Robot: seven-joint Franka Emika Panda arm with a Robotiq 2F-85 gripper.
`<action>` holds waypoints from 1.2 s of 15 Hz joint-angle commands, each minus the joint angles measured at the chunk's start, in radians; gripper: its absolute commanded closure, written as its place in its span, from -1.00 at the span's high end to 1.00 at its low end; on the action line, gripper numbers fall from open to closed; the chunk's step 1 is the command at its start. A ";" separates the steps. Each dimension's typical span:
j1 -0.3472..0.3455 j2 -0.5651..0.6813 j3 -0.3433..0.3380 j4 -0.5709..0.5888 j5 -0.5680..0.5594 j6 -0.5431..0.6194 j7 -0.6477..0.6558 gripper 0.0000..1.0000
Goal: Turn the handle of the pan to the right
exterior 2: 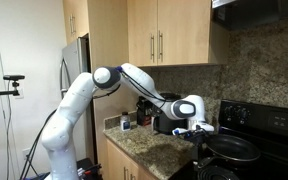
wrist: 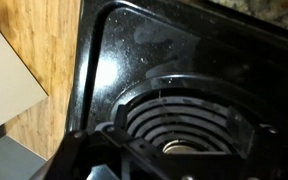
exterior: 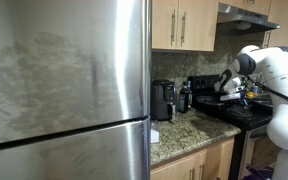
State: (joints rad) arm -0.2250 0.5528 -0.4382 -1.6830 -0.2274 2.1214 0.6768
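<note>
The pan [exterior 2: 234, 148] is small, round and dark, and sits on the black stove; it also shows in an exterior view [exterior: 211, 101]. My gripper [exterior 2: 197, 129] hangs just beside the pan's near rim, a little above the stove, and also shows in an exterior view [exterior: 227, 86]. Its fingers look spread and hold nothing. The pan's handle is too dark to make out. The wrist view shows only a bare coil burner [wrist: 184, 120] and the glossy stove top, with my gripper [wrist: 179, 160] dark at the bottom edge; the pan is out of that view.
A black coffee maker [exterior: 162, 100] stands on the granite counter [exterior: 179, 135] next to the stove. A large steel fridge [exterior: 64, 90] fills the near side. Wooden cabinets [exterior 2: 169, 45] and a range hood [exterior: 246, 14] hang above. Small bottles [exterior 2: 125, 123] stand at the counter's back.
</note>
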 commanded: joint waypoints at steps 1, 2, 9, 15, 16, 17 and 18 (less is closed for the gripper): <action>0.002 0.040 -0.023 0.090 -0.051 0.005 0.082 1.00; 0.010 0.046 -0.032 0.100 -0.081 0.009 0.114 1.00; 0.009 0.023 0.023 0.076 -0.135 0.009 0.143 1.00; 0.005 -0.047 0.144 0.027 0.101 0.192 0.126 1.00; 0.013 -0.037 0.154 0.036 0.134 0.201 0.144 1.00; 0.026 -0.008 0.118 0.077 0.090 0.158 0.149 1.00; 0.031 -0.010 0.124 0.078 0.097 0.159 0.151 1.00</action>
State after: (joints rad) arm -0.2003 0.5395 -0.3052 -1.6089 -0.1384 2.2829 0.8345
